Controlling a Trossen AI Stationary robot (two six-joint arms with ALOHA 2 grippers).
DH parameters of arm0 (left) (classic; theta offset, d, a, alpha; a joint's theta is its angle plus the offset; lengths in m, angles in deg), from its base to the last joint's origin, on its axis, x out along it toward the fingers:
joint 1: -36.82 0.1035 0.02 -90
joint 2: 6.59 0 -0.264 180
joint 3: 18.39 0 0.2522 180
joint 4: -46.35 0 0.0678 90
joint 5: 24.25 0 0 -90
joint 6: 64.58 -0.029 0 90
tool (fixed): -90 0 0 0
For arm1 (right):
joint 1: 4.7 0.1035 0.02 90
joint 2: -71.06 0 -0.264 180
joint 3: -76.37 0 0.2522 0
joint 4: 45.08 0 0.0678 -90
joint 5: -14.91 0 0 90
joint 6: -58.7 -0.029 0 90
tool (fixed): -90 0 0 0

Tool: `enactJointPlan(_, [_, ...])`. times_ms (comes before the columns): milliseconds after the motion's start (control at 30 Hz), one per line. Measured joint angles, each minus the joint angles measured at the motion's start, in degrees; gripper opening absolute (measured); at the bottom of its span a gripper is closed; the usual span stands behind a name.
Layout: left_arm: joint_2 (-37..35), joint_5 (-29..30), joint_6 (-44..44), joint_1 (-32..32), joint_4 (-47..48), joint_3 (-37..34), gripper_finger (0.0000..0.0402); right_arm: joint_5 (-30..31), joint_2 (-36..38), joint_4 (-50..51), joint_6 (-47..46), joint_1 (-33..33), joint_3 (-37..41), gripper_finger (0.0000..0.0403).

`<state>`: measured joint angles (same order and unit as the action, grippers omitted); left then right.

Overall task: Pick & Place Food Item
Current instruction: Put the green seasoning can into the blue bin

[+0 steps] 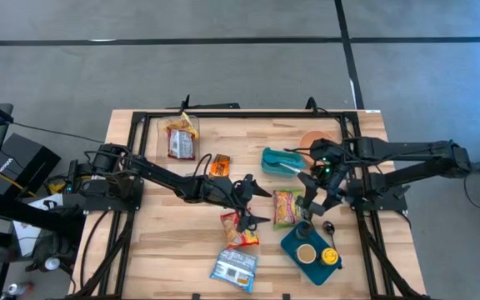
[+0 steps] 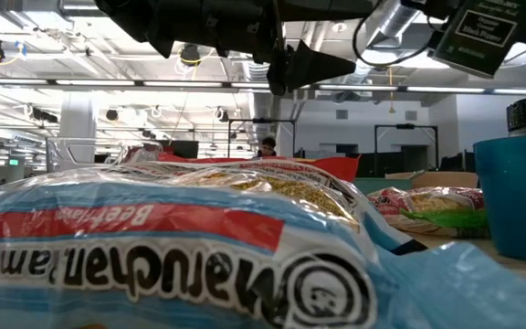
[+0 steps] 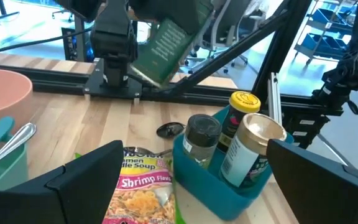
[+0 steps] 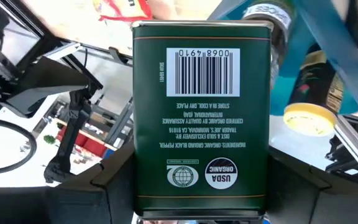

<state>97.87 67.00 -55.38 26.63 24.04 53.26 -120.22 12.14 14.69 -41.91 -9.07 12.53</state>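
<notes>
My right gripper (image 1: 311, 196) is shut on a dark green pepper tin (image 4: 201, 118), which also shows in the left wrist view (image 3: 166, 46), above the table near a teal caddy (image 1: 311, 248) that holds jars. A shrimp ramen packet (image 1: 286, 208) lies flat between the two grippers. My left gripper (image 1: 263, 204) stands open above the table's middle, pointing at that packet (image 3: 142, 193), with nothing between its fingers. A red packet (image 1: 238, 229) and a blue ramen packet (image 1: 234, 268) lie flat nearer the front edge. My right gripper pinches the tin's two narrow sides (image 4: 138, 180) between its two fingers, with the barcode face toward the wrist camera. The fingers slant down from the table's right side. The tin is lifted clear of the table and tilted (image 3: 163, 56).
A teal bowl (image 1: 277, 161) with utensils and a pink bowl (image 1: 315, 140) stand at the far right. A snack bag (image 1: 180, 137) and an orange packet (image 1: 219, 165) lie at the far left. A black frame (image 1: 140, 125) borders the table. The blue ramen packet (image 2: 153, 247) fills the low view.
</notes>
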Motion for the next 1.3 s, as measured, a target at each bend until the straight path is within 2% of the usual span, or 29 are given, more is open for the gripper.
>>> enactJointPlan(200, [0.0,-0.1,-16.8,1.4,-1.0,0.0,0.039,-3.2,-3.9,-3.1,2.3,1.0,0.0,0.0255])
enactJointPlan(300, [0.0,-0.2,-21.8,2.5,-1.8,0.0,0.039,-4.4,-5.5,-3.6,3.2,1.0,0.0,0.0255])
enactJointPlan(367, [0.0,-2.4,-23.8,3.3,-1.8,0.0,0.039,-5.6,-6.7,-4.9,3.2,1.0,0.0,0.0255])
enactJointPlan(467, [0.0,-6.0,-23.8,4.3,-3.8,0.0,0.039,-8.1,-8.2,-7.9,3.8,0.9,0.0,0.0255])
enactJointPlan(600, [0.0,-6.2,-19.4,4.5,-5.2,0.0,0.039,-9.0,-9.7,-11.6,5.2,0.9,0.0,0.0255])
enactJointPlan(867, [0.0,-6.0,-15.6,4.2,-4.9,0.0,0.039,-8.9,-10.6,-12.3,8.0,-1.2,0.0,0.0255])
enactJointPlan(1300, [0.0,-5.8,-18.1,3.9,-7.2,0.0,0.039,-8.6,-10.8,-13.8,9.6,-2.6,0.0,0.0255])
